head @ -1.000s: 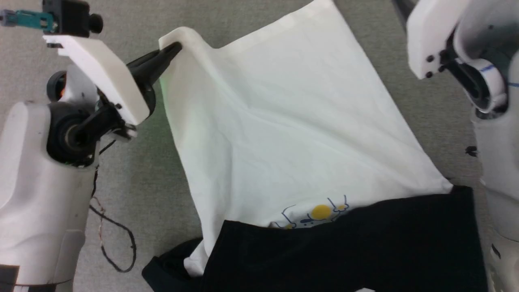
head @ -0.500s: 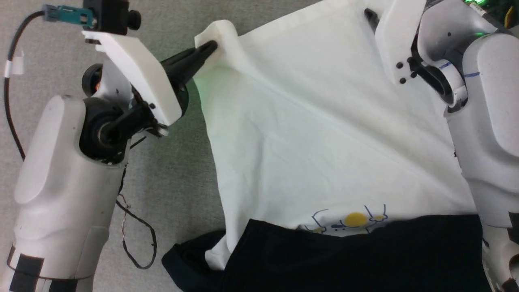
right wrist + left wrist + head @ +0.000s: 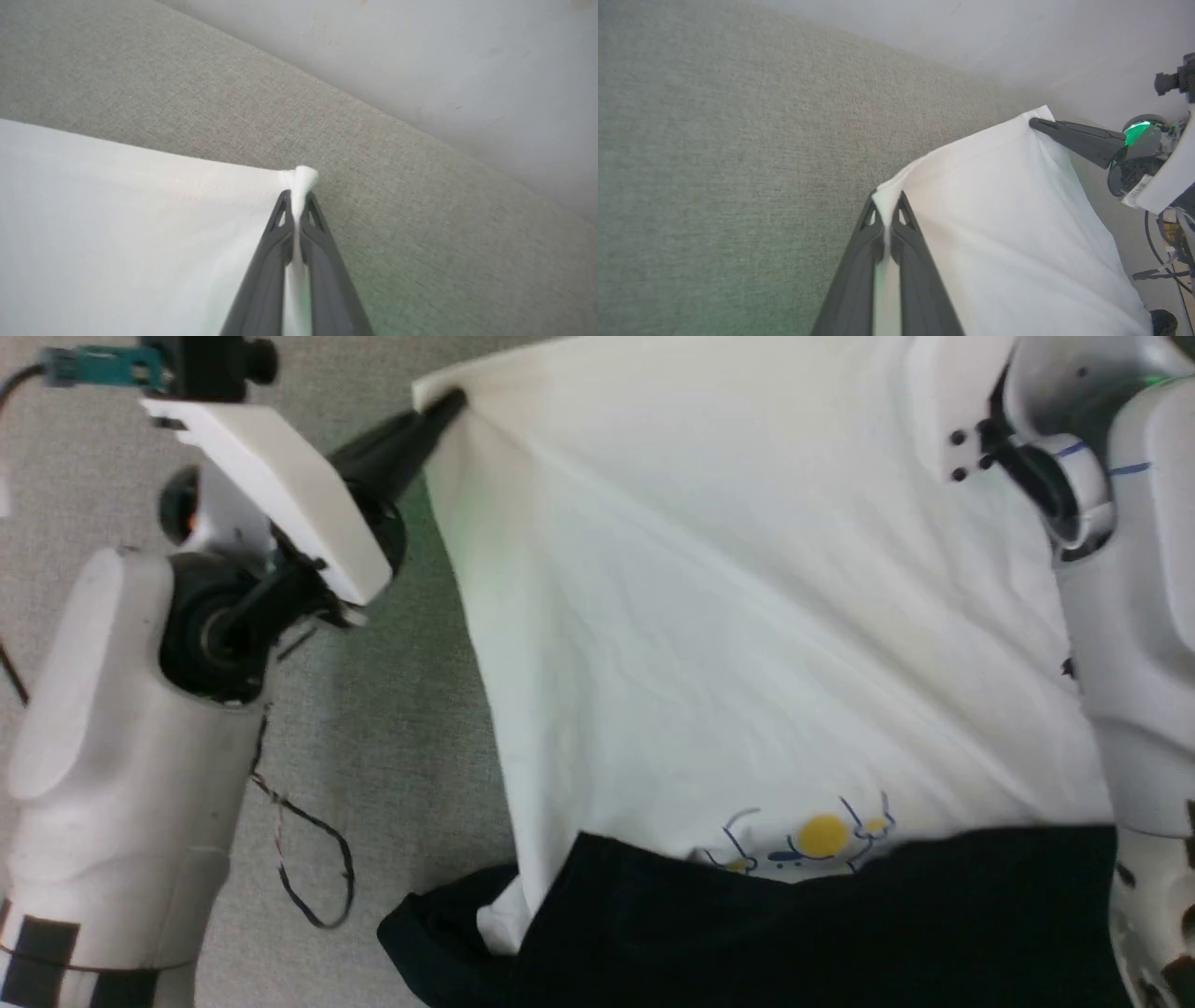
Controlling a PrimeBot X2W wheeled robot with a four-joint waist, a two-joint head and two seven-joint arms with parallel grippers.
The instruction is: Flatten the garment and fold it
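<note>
The left hand is clenched on the far left corner of the T-shirt, a pinch of white cloth standing up between its dark fingers in the left wrist view. The right hand is clamped in the same way on the far right corner, where a small knot of fabric pokes past its tips and a stitched hem runs off along the edge. Between the two grips that hem edge lies straight across the robot's front, left to right, drawn fairly taut and seemingly lifted a little off the grey carpet. From there the white panel slopes back toward the robot's body, so the garment's long axis runs away from the hands and toward the robot. The printed graphic and the black part lie nearest the robot, the black cloth overlapping the white and bunched at its left end. Each hand has its own corner, neither nearer, so the next move looks like an even pull by both arms together to spread the shirt flat
</note>
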